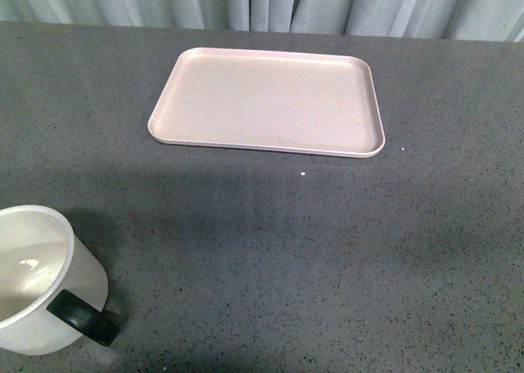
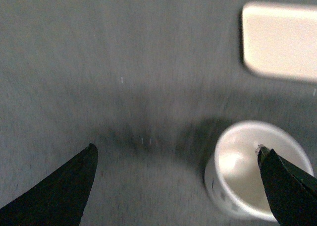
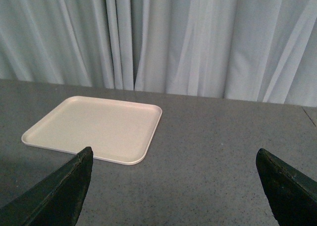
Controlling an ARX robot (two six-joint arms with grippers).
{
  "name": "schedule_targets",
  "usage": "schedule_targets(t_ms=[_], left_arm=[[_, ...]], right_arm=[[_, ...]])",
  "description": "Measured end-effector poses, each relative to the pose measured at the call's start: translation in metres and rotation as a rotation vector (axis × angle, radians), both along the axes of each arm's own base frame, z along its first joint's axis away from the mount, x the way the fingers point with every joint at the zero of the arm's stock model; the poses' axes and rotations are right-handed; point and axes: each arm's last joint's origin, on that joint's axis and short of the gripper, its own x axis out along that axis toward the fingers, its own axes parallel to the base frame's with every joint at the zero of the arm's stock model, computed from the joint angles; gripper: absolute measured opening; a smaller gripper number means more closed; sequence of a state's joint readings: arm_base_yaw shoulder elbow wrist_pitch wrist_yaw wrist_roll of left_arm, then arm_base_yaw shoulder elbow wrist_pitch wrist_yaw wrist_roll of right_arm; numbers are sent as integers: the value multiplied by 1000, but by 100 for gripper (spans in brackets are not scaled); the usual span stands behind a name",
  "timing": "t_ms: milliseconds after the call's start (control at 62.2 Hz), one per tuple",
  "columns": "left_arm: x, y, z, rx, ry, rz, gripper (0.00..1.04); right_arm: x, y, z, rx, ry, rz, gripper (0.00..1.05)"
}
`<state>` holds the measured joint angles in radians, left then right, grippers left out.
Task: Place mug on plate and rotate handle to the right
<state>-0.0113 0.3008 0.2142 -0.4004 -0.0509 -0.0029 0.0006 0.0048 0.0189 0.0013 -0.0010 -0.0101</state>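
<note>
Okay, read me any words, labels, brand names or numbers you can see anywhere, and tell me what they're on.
There is no readable text in any view.
mug: no words; faint dark marks on its side in the left wrist view are too blurred to read.
plate: plain, no label.
table: speckled, no markings.

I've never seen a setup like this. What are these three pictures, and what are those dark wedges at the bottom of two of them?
It is a robot with two arms, filmed by three cameras at once. The front view looks out from its body at a grey table with a white mug, its black handle toward the camera, and beyond it a bare pink plate. The other two cameras sit on the wrists. The dark wedges are each hand's two fingers. The left hand is spread open above the mug; that picture is blurred. The right hand is open too, facing the plate and a curtain. Neither hand holds anything.
</note>
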Motion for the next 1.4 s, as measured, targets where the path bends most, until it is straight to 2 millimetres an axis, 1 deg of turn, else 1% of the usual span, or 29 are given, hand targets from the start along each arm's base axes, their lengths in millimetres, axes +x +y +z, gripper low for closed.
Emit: schedule_targets(t_ms=[48, 145, 193, 273, 402, 498, 788, 1061, 1351, 1383, 1399], left_arm=[[10, 0, 7, 19, 79, -18, 95], [31, -1, 19, 88, 87, -54, 95], [39, -1, 21, 116, 95, -74, 95], [53, -2, 18, 193, 151, -126, 95], [68, -2, 2, 278, 276, -236, 95], [74, -2, -9, 324, 348, -286, 95], [89, -4, -23, 332, 448, -329, 95], [103, -10, -27, 289, 460, -312, 95], [114, -21, -46, 268, 512, -335, 95], [116, -23, -48, 267, 514, -341, 92], [117, -25, -49, 258, 515, -343, 89]], right_arm=[[0, 0, 0, 0, 0, 0, 96], [0, 0, 0, 0, 0, -1, 95], [0, 0, 0, 0, 0, -1, 95], [0, 0, 0, 0, 0, -1, 95], [0, 0, 0, 0, 0, -1, 95], [0, 0, 0, 0, 0, -1, 96], [0, 0, 0, 0, 0, -1, 96], [0, 0, 0, 0, 0, -1, 96], [0, 0, 0, 0, 0, -1, 95], [0, 0, 0, 0, 0, -1, 96], [0, 0, 0, 0, 0, -1, 95]])
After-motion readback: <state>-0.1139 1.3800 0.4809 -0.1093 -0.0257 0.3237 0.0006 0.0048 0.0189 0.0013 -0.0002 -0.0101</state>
